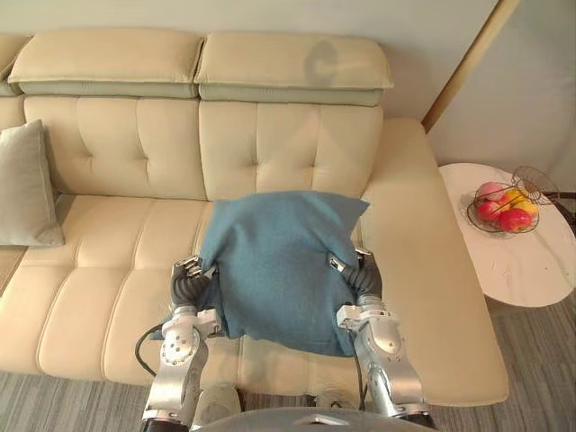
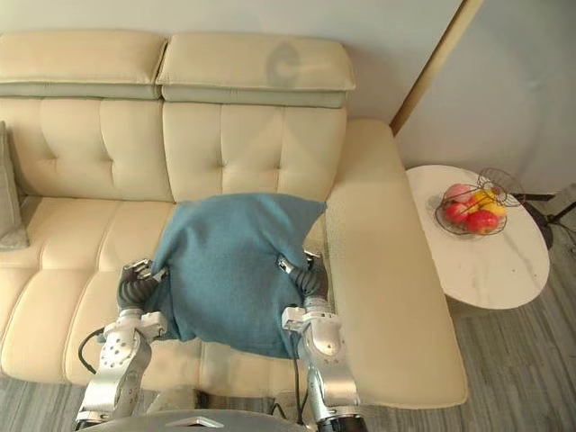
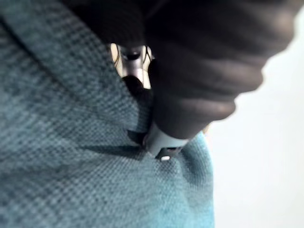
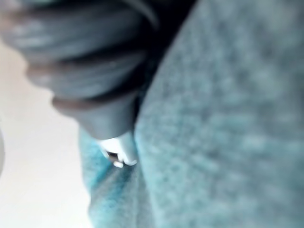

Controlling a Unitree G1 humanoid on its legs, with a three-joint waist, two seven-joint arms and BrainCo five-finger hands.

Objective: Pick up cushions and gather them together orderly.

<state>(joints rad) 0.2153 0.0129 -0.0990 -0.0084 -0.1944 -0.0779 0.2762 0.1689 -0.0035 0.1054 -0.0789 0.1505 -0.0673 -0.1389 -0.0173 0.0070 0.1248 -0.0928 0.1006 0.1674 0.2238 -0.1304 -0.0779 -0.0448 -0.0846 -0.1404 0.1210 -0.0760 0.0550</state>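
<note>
Blue cushion (image 1: pixel 274 270) is seen in the left eye view over the seat of the cream sofa (image 1: pixel 108 297). It is flanked by the left hand (image 1: pixel 187 281), pressed to its left edge, and the right hand (image 1: pixel 360 274), pressed to its right edge, both at its lower half. Whether it rests on the seat or is lifted clear cannot be told. A grey cushion (image 1: pixel 25 184) is propped against the backrest far to the left, well apart. A round white side table (image 1: pixel 531 261) with a wire fruit basket (image 1: pixel 501 209) is set beside the sofa's right end.

In the right eye view the same two-sided hold is shown.

In the left wrist view the hand's dark cover is pushed into the blue fabric. Whether that hand is open or closed cannot be told.

In the right wrist view the dark cover lies against the cushion's side, and that hand's state cannot be told either.
</note>
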